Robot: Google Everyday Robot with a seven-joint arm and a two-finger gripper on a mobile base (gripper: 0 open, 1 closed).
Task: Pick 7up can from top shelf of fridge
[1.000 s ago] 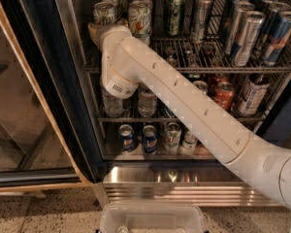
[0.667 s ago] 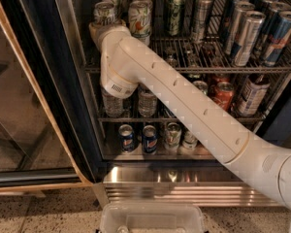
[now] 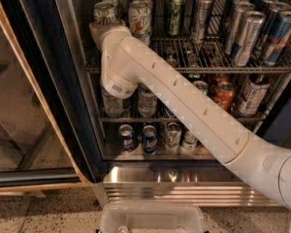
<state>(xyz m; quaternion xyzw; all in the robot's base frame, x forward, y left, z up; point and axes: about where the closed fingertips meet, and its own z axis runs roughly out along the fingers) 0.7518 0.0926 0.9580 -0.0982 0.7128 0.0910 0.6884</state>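
Note:
The 7up can point(image 3: 104, 12), white-silver with green markings, stands upright at the front left of the top shelf point(image 3: 262, 68) of the fridge point(image 3: 184, 191). My gripper point(image 3: 103, 27) is at the end of the white arm point(image 3: 184, 96), which reaches into the fridge from the lower right. It sits right at the lower part of the 7up can, mostly hidden behind the wrist. A like white can with an orange-red patch point(image 3: 139, 17) stands just right of the 7up can.
Several tall cans point(image 3: 247, 35) fill the rest of the top shelf. The lower racks hold bottles point(image 3: 146, 101), red cans point(image 3: 224, 93) and blue cans point(image 3: 149, 139). The open glass door point(image 3: 29, 106) is at left. A clear plastic bin point(image 3: 150, 218) sits below the fridge.

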